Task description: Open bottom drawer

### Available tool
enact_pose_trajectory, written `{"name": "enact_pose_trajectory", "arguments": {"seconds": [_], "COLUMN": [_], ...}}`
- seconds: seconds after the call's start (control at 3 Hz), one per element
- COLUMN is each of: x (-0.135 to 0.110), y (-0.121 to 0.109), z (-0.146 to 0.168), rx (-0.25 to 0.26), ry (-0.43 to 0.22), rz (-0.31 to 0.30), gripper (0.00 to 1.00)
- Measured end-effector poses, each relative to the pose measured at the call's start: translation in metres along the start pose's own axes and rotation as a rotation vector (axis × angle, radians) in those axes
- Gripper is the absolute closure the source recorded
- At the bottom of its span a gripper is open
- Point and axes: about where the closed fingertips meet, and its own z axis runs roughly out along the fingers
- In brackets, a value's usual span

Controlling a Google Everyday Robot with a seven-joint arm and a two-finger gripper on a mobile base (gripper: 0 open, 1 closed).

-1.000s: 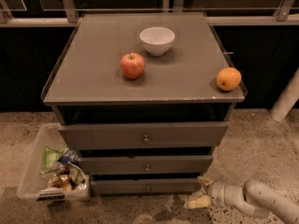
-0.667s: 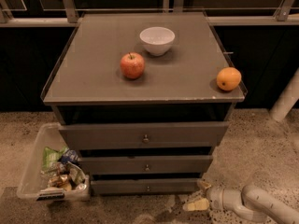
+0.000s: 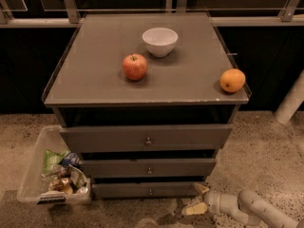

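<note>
**Operator:** Where is the tool, and what state is it in?

**Spotter:** Your tool (image 3: 197, 199) is down near the speckled floor (image 3: 266, 151), by the lower right corner of the desk (image 3: 95, 80). Its white arm (image 3: 256, 209) trails off to its right. The two fingers (image 3: 200, 189) are spread apart, one angled upward and one lying lower, and they grip nothing.

**Operator:** And the bottom drawer?

**Spotter:** The bottom drawer (image 3: 123, 190) is just left of your tool, at about the same height. The upper finger is close to the right end of its front panel, though I can't tell whether it touches. The small round knob (image 3: 150, 192) is further left, at the panel's centre, well apart from the fingers.

**Operator:** What else is around?

**Spotter:** Up and left of your tool, stacked above the bottom drawer, are the middle drawer (image 3: 180, 167) and then the top drawer (image 3: 190, 137). Each has its own knob.

Far to the tool's left, past the drawer's other end, a clear plastic bin (image 3: 35, 165) of snack packets sits on the floor beside the desk.

High above your tool, on the desk top, an orange (image 3: 232, 80) rests near the right edge. Further left are a red apple (image 3: 135, 66) and a white bowl (image 3: 160, 41).

Up and right of the tool, a pale pole (image 3: 290, 101) slants down to the floor.
</note>
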Motion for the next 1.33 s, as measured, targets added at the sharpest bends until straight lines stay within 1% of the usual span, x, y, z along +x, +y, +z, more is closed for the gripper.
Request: {"name": "enact_pose_trajectory", "arguments": {"seconds": [0.33, 0.67, 1.0, 1.33], "x": [-0.007, -0.006, -0.005, -0.007], "y": [-0.016, -0.019, -0.028, -0.05], "z": [0.015, 0.018, 0.03, 0.045], "rx": [-0.012, -0.012, -0.031, -0.051], "ry": [-0.012, -0.012, -0.018, -0.024], "rz": [-0.047, -0.049, -0.051, -0.061], "gripper": [0.0, 0.0, 0.0, 0.0]}}
